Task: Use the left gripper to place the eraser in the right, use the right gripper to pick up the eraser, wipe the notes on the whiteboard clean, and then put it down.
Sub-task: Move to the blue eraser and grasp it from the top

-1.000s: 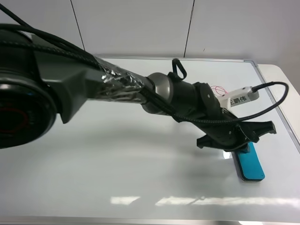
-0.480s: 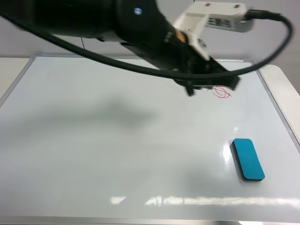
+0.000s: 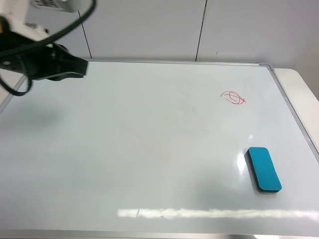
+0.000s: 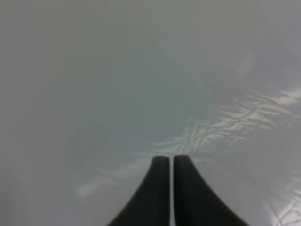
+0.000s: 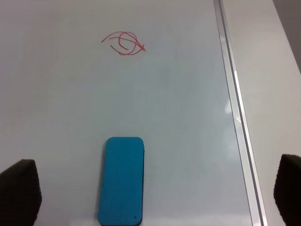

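While the eraser (image 3: 264,169) is lying flat on the whiteboard (image 3: 149,139), teal top up and felt base down, you are looking at it near the board's right frame edge, toward the front, nothing touching it. The notes (image 3: 233,97) are sitting farther back on the same side, well apart from it, unwiped. The left end effector (image 3: 79,67) is hanging over the board's far left corner, well away from the eraser, jaws pressed together with nothing between them. The right end effector (image 5: 155,162) is hovering well back from the eraser, fingers (image 5: 21,188) spread wide and holding nothing; the eraser is showing between them in the wrist view, nearer one finger than the other. So placing on the right is looking done, and the right-side pickup is looking like the step in hand. Handling, as a guess: the eraser is looking light and fairly stiff up top, soft only at the felt, nothing fragile. It is sitting low and the board is slick, so a one-sided nudge is likely sending it sliding. You are probably wanting to centre over it first, then closing across the narrow width, on the two long sides at mid-length, fingers coming down nearly to the board. Gripping end to end is looking worse: longer span, more pivoting. The worktop (image 3: 301,84) beyond the frame is lying close, so skidding that way is the risk.
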Robot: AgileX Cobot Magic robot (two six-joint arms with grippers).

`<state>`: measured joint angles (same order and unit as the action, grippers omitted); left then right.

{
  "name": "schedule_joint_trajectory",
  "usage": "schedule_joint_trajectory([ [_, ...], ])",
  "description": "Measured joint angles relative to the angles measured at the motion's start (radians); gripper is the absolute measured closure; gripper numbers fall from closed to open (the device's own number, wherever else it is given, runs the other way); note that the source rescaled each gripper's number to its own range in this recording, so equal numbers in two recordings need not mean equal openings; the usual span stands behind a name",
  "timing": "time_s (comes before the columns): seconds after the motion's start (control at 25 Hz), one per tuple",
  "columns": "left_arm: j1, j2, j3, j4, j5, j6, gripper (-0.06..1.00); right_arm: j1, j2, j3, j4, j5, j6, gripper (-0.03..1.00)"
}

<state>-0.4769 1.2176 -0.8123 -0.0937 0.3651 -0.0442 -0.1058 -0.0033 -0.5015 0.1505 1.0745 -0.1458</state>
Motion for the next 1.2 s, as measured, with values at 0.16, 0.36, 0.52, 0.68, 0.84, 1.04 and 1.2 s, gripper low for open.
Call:
schedule_joint_trajectory([
  [0.16, 0.092, -0.217, 0.08, 0.011, 0.03, -0.014, 0.94, 0.0, 0.0, 0.0, 0.0, 0.0, 0.0, -0.03],
  [0.36, 0.195, -0.469, 0.13, 0.014, 0.133, -0.043, 0.94, 0.0, 0.0, 0.0, 0.0, 0.0, 0.0, -0.03],
  [0.52, 0.261, -0.659, 0.148, 0.041, 0.243, -0.043, 0.94, 0.0, 0.0, 0.0, 0.0, 0.0, 0.0, -0.03],
  [0.68, 0.316, -0.825, 0.148, 0.099, 0.31, -0.043, 0.94, 0.0, 0.0, 0.0, 0.0, 0.0, 0.0, -0.03],
  [0.84, 0.34, -0.962, 0.148, 0.111, 0.334, -0.043, 0.94, 0.0, 0.0, 0.0, 0.0, 0.0, 0.0, -0.03],
  [1.04, 0.343, -1.103, 0.148, 0.161, 0.385, -0.102, 0.65, 0.0, 0.0, 0.0, 0.0, 0.0, 0.0, -0.03],
  [1.2, 0.343, -1.186, 0.148, 0.264, 0.461, -0.16, 0.12, 0.0, 0.0, 0.0, 0.0, 0.0, 0.0, -0.03],
])
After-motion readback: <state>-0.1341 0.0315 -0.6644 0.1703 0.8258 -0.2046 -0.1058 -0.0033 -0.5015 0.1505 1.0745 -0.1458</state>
